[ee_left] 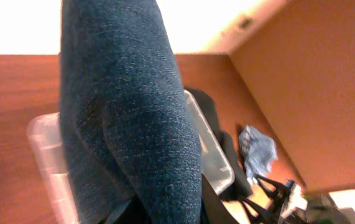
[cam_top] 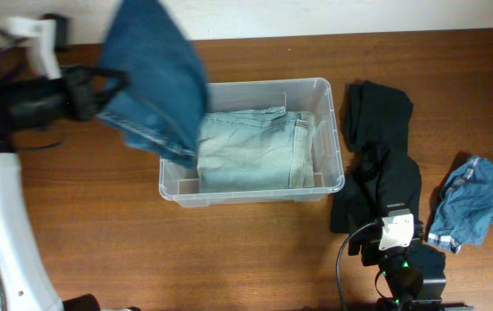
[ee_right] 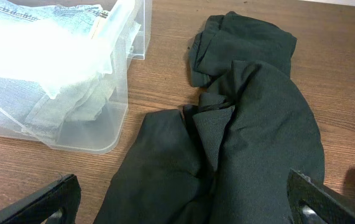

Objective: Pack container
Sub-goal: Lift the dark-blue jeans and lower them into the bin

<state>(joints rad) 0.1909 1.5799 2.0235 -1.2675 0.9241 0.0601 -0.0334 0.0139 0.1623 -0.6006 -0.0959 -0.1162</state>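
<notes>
container (cam_top: pixel 328 86): mid-surface, upright, open top facing up; clear walls, rounded corners.
axis: long side runs L-R in overhead view, roughly parallel w/ far edge of surface (cam_top: pixel 255 259); short side points toward the robot.
contents: light jeans (cam_top: pixel 250 147) folded flat inside, filling centre + right. Left end is hidden under hanging cloth, can't tell if free.
left hand (cam_top: pixel 108 85): clamped on dark denim (cam_top: pixel 155 69), held up in the air. Cloth hangs over container's left end. Fingers mostly hidden by cloth in wrist view.
right hand (ee_right: pixel 186 202): fingers spread wide, nothing in it, low over black garment (ee_right: pixel 252 124), near container's right end.
outside: black garment lies just right of container. Blue garment (cam_top: pixel 475 203) is further right, apart from the bin.
step: prob. placing dark denim in, 2nd of 4 visible items.
next: left arm needs to shift right so denim centres over the opening, lower till cloth piles on light jeans, then let go.
risk: denim hangs loose & unfolded, so an edge could drape over the rim. May need a tuck.
after: right hand looks well placed for the black garment pick.
</notes>
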